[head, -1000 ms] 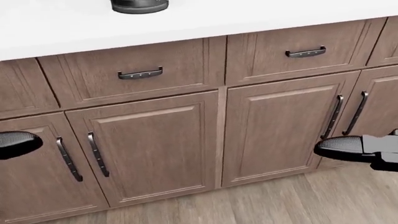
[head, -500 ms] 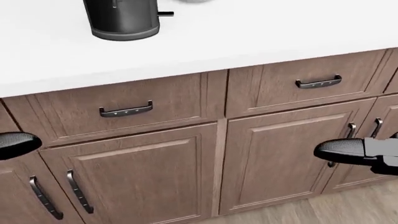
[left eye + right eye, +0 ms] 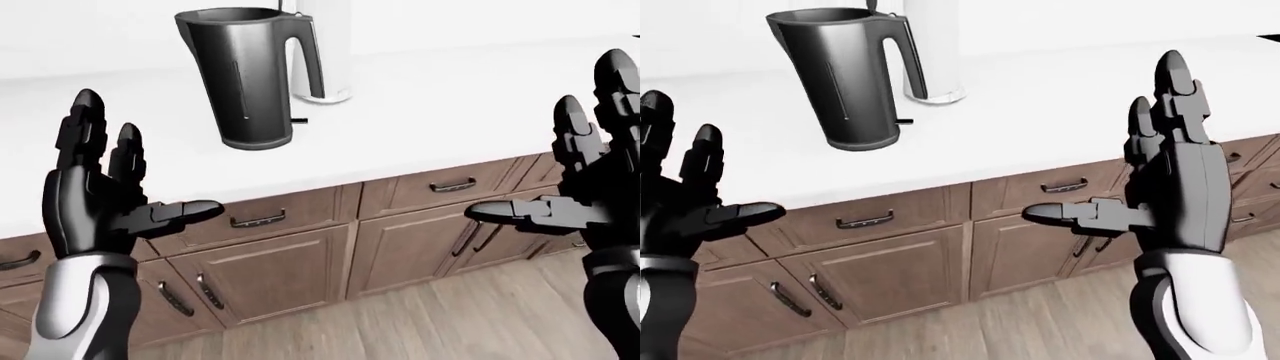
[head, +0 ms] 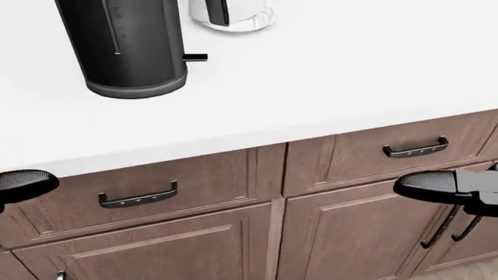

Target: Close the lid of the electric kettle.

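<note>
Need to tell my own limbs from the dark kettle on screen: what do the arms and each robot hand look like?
Each is a matte black, blocky three-finger robot hand, left robot hand and right robot hand, with segmented fingers ending in rounded tips. Below the wrists, glossy white rounded forearm shells with black joint bands. No cables or markings show.

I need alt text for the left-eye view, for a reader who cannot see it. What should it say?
A dark grey electric kettle with its top open stands on a white countertop, beside a white cylindrical object. Both black three-finger robot hands, left robot hand and right robot hand, are raised with open fingers and touch nothing, above brown wooden cabinets.
</note>
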